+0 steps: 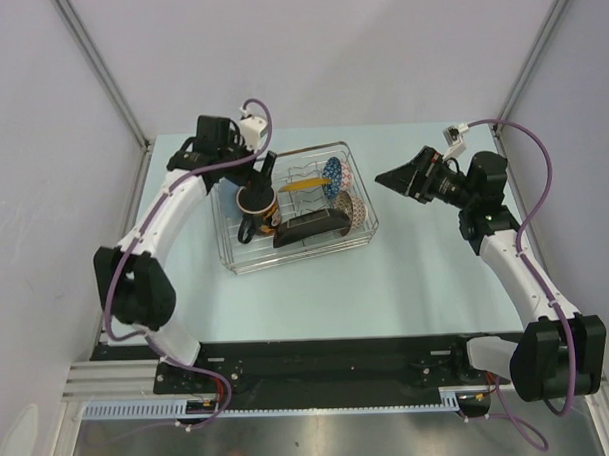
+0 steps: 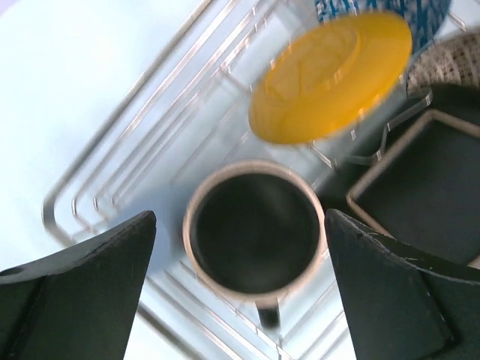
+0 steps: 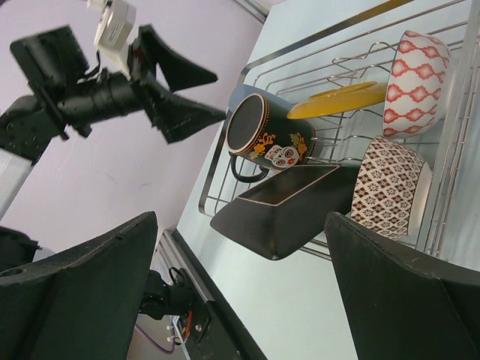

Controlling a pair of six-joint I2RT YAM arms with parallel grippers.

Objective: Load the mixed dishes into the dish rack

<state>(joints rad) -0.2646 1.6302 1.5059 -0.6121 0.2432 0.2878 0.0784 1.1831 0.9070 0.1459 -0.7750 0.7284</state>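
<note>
Print on the mug point(image 3: 266, 142), unseen from the left wrist, is shown from the right, with left fingers point(image 2: 82, 285) and right fingers point(image 3: 75, 292) held apart.

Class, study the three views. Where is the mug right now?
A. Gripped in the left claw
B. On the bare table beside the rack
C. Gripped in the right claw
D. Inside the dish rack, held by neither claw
D: the mug sits inside the dish rack, while the left claw hangs open, apart from it.

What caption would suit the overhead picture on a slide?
Left gripper open above the mug in the dish rack; right gripper open beside it.
</note>
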